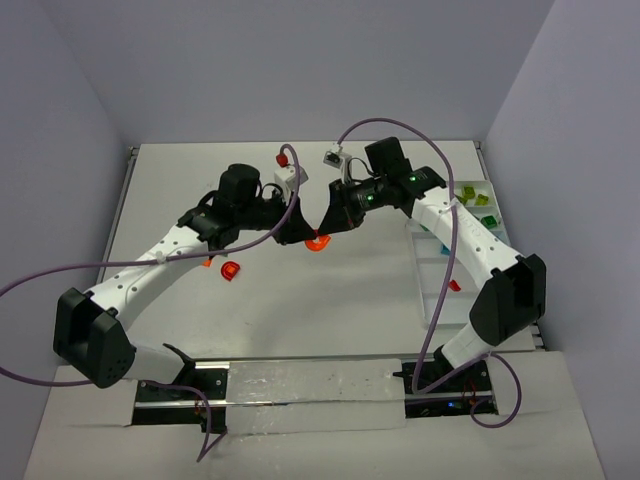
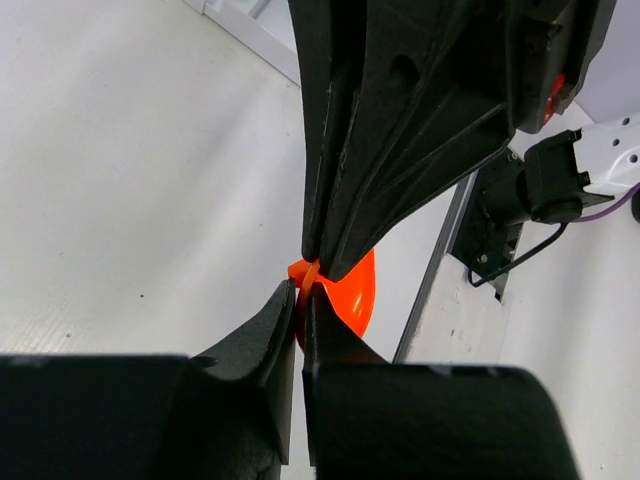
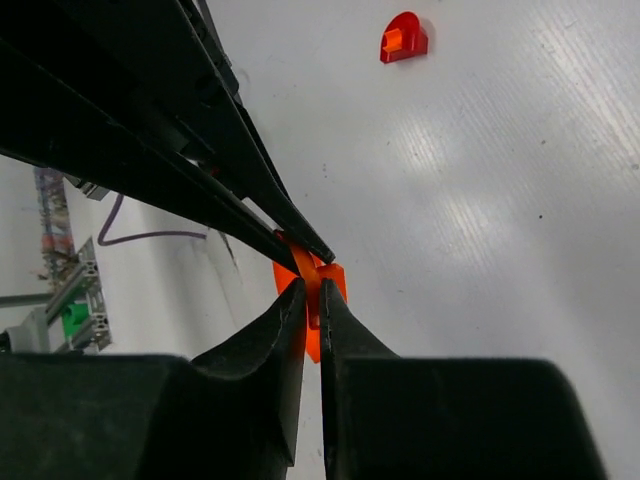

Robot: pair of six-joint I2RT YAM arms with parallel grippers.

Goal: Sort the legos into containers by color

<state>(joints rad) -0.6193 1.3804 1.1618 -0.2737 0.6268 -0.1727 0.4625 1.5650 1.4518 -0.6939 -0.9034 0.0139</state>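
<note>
The white tray (image 1: pixel 445 305) lies along the right of the frame, partly under the right arm. Its top compartment holds two lime green bricks (image 1: pixel 470 195). Below them come one dark green brick (image 1: pixel 488 220), one teal brick (image 1: pixel 445 250) and one red brick (image 1: pixel 453 286). Two more sit on the counter (image 1: pixel 300 320): a loose red brick (image 1: pixel 230 270) and a small orange brick (image 1: pixel 208 263) at left centre; a rounded orange brick (image 1: pixel 318 243) is held in the air mid-frame. The left hand (image 1: pixel 298 235) and the right hand (image 1: pixel 335 222) both pinch the rounded orange brick, fingers narrowed on it.
</note>
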